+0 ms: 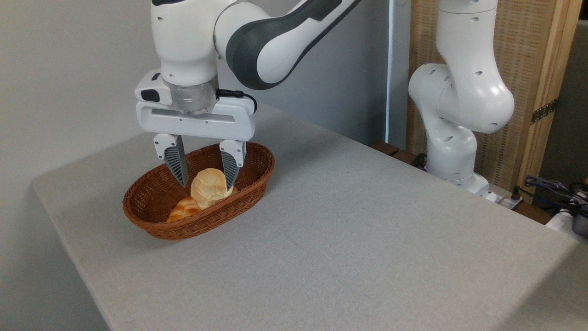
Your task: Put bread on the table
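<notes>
Grey ribbed fingers (177, 162) point straight down into the basket (248, 193) at the left of the frame, spread apart with a gap between them, one on each side of the roll (209, 187). The left finger tip sits just beside the roll's left edge; the right finger overlaps its right side, and whether it touches cannot be told. The gripper (206, 180) is not clamped on anything. The pale roll lies inside the brown wicker basket, leaning on a darker orange-brown piece of bread (183, 209) at its lower left. The basket stands on the light grey surface (367, 239), near its left corner. The white arm (275, 37) reaches in from the upper middle, its base (452, 151) at the right edge of the surface
</notes>
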